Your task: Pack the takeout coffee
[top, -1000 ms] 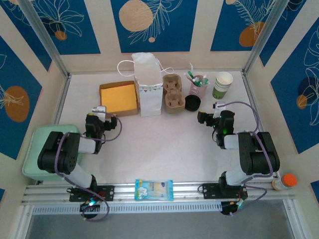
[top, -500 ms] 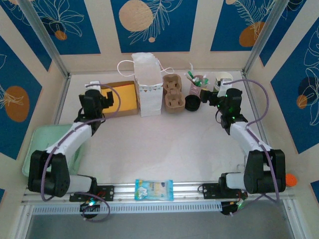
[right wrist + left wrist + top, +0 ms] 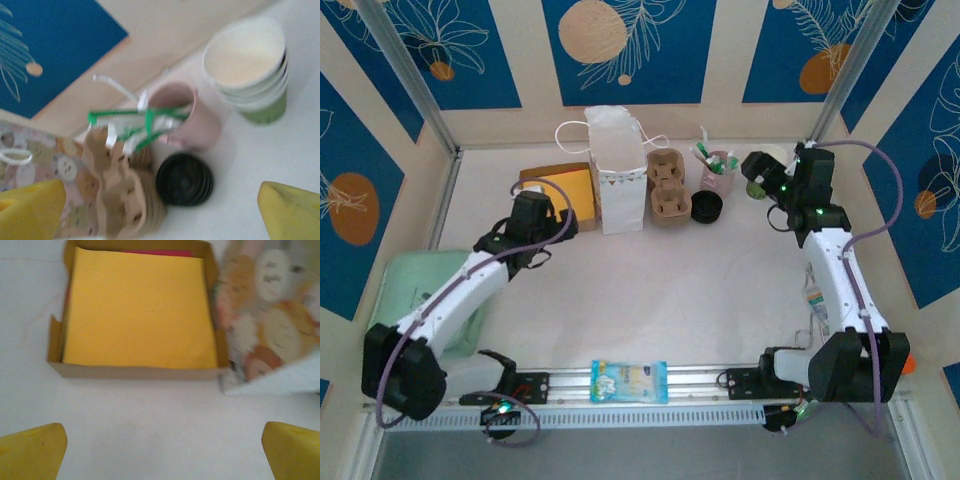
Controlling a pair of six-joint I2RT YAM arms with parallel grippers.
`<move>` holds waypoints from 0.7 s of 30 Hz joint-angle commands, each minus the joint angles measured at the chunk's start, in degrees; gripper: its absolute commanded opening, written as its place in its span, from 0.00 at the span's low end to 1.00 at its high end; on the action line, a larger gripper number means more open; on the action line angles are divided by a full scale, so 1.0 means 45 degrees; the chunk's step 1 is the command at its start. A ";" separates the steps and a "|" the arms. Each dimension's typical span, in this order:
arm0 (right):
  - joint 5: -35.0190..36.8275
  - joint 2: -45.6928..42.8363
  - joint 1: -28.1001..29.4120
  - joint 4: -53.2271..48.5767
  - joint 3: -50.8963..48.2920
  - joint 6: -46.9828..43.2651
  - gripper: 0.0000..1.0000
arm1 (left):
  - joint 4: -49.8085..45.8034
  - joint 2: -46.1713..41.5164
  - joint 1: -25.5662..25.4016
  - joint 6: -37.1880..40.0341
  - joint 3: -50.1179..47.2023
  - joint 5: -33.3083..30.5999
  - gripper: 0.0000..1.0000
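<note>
Right tool [image 3: 160, 210]: released, jaws wide, nothing in them. It hangs at the far right corner, aimed down and left across the takeout coffee cup [image 3: 247, 70]. My read is it's lining up a grab on the cup, no contact yet.

The cup is upright, mouth up, on the surface [image 3: 650, 290] in the far right corner. It looks like a nested stack, so the top one may lift alone or drag others with it.

Just left of the cup is the pink cup [image 3: 190, 117] of utensils, with the black lid [image 3: 184, 179] near it. It's tight on that side, so approach from the right or from above.

The cardboard carrier [image 3: 667, 188] sits against the white paper bag [image 3: 618, 170]. The bag stands upright with its mouth up, presumably so items drop in from the top.

Left tool [image 3: 160, 455]: also released and empty. It hovers near the open box [image 3: 137, 315] with the yellow sheet, just left of the bag, likely staged to steady the bag.

The surface is plain white. There's a green tray [image 3: 405, 290] at the left edge, a wipes packet [image 3: 629, 381] on the near rail and an orange-capped bottle [image 3: 900, 362] near right.

The walls are cream with blue leaf-print panels, with metal posts at the far corners.
</note>
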 commanded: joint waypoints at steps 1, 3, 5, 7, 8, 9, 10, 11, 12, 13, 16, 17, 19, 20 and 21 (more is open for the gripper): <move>-0.0353 -0.0663 0.1032 -0.3743 0.0576 0.0580 0.99 | -0.1850 -0.1293 -0.0758 -0.0164 0.0380 -0.0144 1.00; 0.0043 -0.1114 0.1404 -0.4729 0.0832 0.0228 0.99 | -0.2358 -0.2383 -0.1139 -0.0132 0.0082 -0.0089 0.99; 0.0071 -0.1541 0.1514 -0.5511 0.1011 -0.0015 0.99 | -0.2690 -0.3457 -0.1305 -0.0216 -0.0358 0.0190 0.98; 0.0041 -0.1993 0.1511 -0.6050 0.1128 -0.0279 0.99 | -0.2988 -0.4437 -0.1335 -0.0283 -0.0744 0.0711 0.98; 0.0082 -0.2218 0.1502 -0.6338 0.1190 -0.0452 0.99 | -0.3096 -0.4873 -0.1349 -0.0295 -0.0963 0.1050 0.98; 0.0259 -0.2411 0.1497 -0.6646 0.1309 -0.0584 0.99 | -0.3206 -0.5227 -0.1350 -0.0294 -0.1150 0.1372 0.97; 0.0468 -0.2589 0.1486 -0.6878 0.1399 -0.0695 0.99 | -0.3273 -0.5493 -0.1364 -0.0293 -0.1309 0.1660 0.97; 0.0700 -0.2776 0.1426 -0.7099 0.1481 -0.0777 0.99 | -0.3276 -0.5772 -0.1369 -0.0314 -0.1492 0.2037 0.96; 0.0768 -0.2957 0.1313 -0.7292 0.1575 -0.0855 1.00 | -0.3219 -0.6012 -0.1369 -0.0330 -0.1668 0.2429 0.96; 0.0780 -0.3054 0.1202 -0.7439 0.1661 -0.0902 1.00 | -0.3139 -0.6195 -0.1384 -0.0336 -0.1811 0.2735 0.95; 0.0795 -0.3184 0.0750 -0.7657 0.1962 -0.1142 1.00 | -0.2726 -0.6528 -0.1403 -0.0320 -0.2158 0.3457 0.94; 0.0737 -0.3085 0.0544 -0.7683 0.2081 -0.1228 1.00 | -0.2527 -0.6506 -0.1392 -0.0252 -0.2232 0.3691 0.94; 0.0556 -0.2721 0.0185 -0.7761 0.2409 -0.1407 0.98 | -0.2091 -0.6404 -0.1428 -0.0104 -0.2365 0.4031 0.94; 0.0347 -0.2459 0.0026 -0.7766 0.2631 -0.1527 0.98 | -0.1818 -0.6349 -0.1447 -0.0045 -0.2480 0.4149 0.94; 0.0137 -0.2237 -0.0101 -0.7714 0.2792 -0.1643 0.97 | -0.1551 -0.6311 -0.1447 0.0022 -0.2577 0.4213 0.94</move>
